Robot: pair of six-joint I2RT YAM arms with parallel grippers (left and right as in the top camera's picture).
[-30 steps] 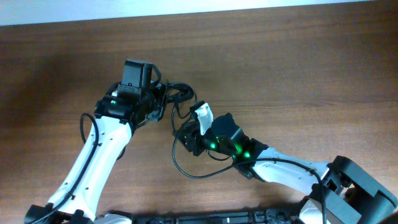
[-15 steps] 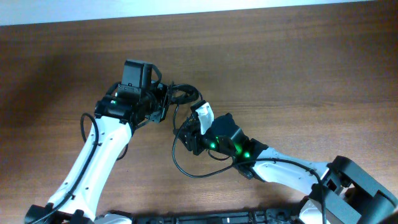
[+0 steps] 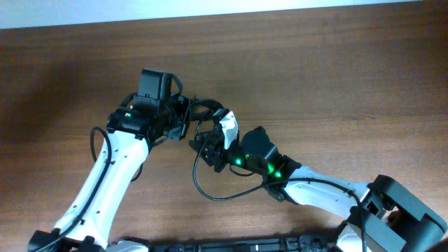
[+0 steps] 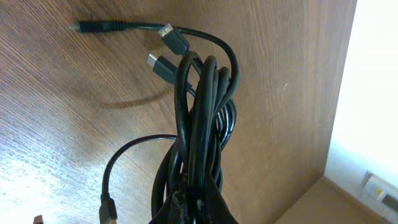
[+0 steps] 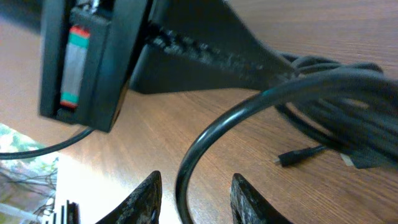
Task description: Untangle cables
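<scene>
The cables point(image 3: 205, 107) are a bundle of thin black cords at the table's middle, with one loop point(image 3: 210, 190) trailing toward the front. In the left wrist view the bundle point(image 4: 202, 106) runs up from my left gripper point(image 4: 196, 202), which is shut on it; plug ends point(image 4: 163, 65) hang above the wood beyond. My left gripper point(image 3: 183, 119) sits at the bundle's left side. My right gripper point(image 3: 204, 145) is just below the bundle. In the right wrist view its fingers point(image 5: 198, 196) are open, with one cable strand point(image 5: 205, 143) passing between them.
The wooden table point(image 3: 336, 84) stretches to the right and far side. The left arm point(image 3: 105, 182) crosses the front left and the right arm point(image 3: 329, 192) the front right. A white wall edge point(image 4: 373, 93) borders the table's far side.
My left gripper has shifted slightly right with the bundle. My right gripper has moved up and closer to the bundle, and the strands near it have bunched.
</scene>
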